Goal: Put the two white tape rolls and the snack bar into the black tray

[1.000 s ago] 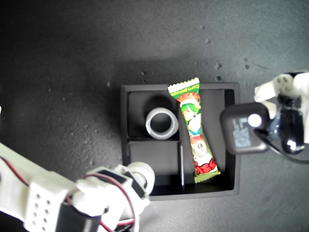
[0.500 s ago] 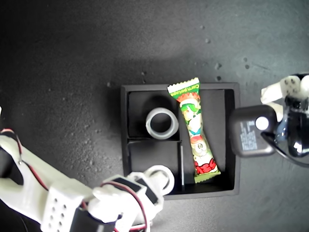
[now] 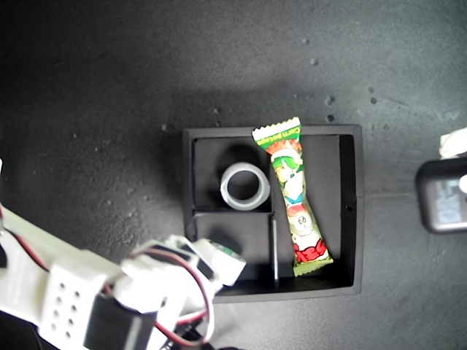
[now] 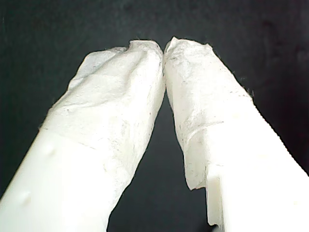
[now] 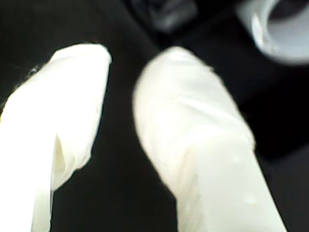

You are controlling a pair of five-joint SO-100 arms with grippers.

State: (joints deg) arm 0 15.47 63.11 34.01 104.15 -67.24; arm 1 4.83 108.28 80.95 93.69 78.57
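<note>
The black tray point(image 3: 352, 219) sits mid-scene in the exterior view. The plain white tape roll point(image 3: 245, 186) lies flat in a small compartment and shows blurred in the second wrist view point(image 5: 282, 29). The snack bar point(image 3: 293, 198) lies lengthwise in the long compartment. The tape roll with the green core point(image 3: 222, 259) rests tilted in the other small compartment, against the tip of my second arm point(image 3: 109, 299). My second gripper point(image 5: 120, 58) is open with only dark floor between its fingers. My first gripper point(image 4: 164, 46) is shut, tips touching, holding nothing.
A dark speckled mat point(image 3: 109, 95) surrounds the tray. An arm's dark block point(image 3: 445, 195) shows at the exterior view's right edge. Red and black wires point(image 3: 191, 292) loop off my second arm near the tray's front wall.
The arm on the exterior view's right has pulled back to the frame edge. My second arm shifted, and the green-cored roll moved from over the tray's front wall into the small compartment, now tilted.
</note>
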